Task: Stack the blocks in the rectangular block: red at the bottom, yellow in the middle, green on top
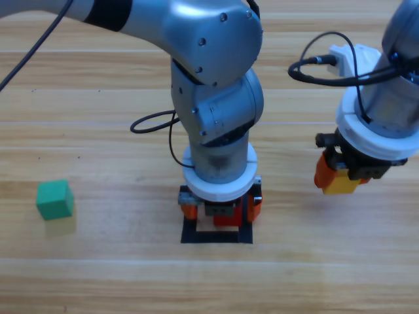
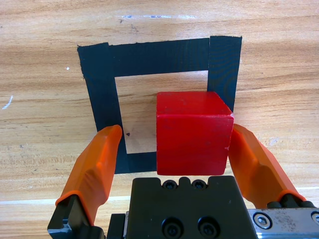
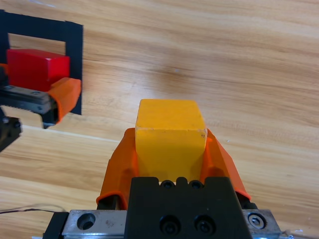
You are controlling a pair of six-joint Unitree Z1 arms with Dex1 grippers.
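From above, you see the left gripper (image 1: 220, 210) down over the rectangular block (image 1: 217, 235), the right gripper (image 1: 342, 175) apart on the right, and the green cube (image 1: 54, 199) far left on the table (image 1: 118, 275).

In the left wrist view, the jaws are open; the red cube (image 2: 193, 133) touches only the right one.

In the right wrist view, the jaws are closed on the yellow cube (image 3: 170, 131).

Red cube (image 1: 226, 217) mostly hidden under left arm at lower centre, tape square (image 1: 216, 237) far side covered, yellow cube (image 1: 340, 185) partly hidden by right gripper (image 1: 342, 178)
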